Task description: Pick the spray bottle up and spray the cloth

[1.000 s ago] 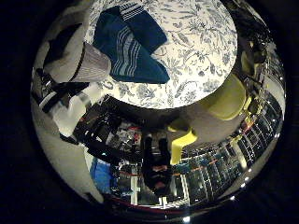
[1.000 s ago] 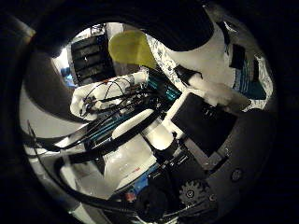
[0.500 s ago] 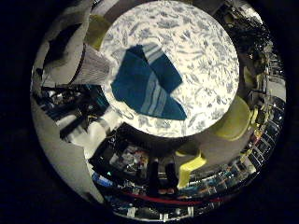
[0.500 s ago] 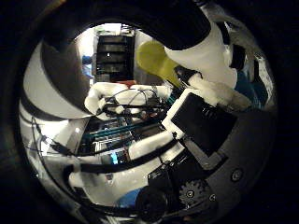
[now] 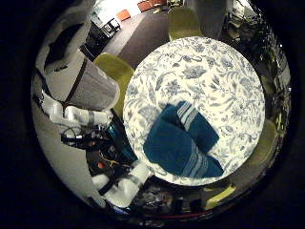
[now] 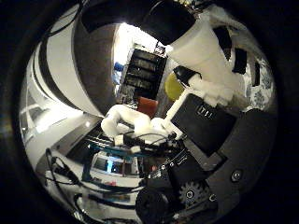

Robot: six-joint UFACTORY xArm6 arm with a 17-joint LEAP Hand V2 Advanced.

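Note:
A folded blue cloth with pale stripes lies on a round table covered by a floral tablecloth, well below the palm. A grey-white ribbed spray bottle sits close against the palm at the view's side. It shows in the thumb side view as a white tapered body with a black top. My right hand has white and black fingers curled round the bottle. The nozzle itself is hard to make out.
Yellow-green chairs stand around the table, one more at its far side. Dark floor surrounds it. Black shelving and the white arm show behind the hand.
The camera has swung with the hand, so the table and cloth now sit near the view's middle. The bottle keeps its place against the palm.

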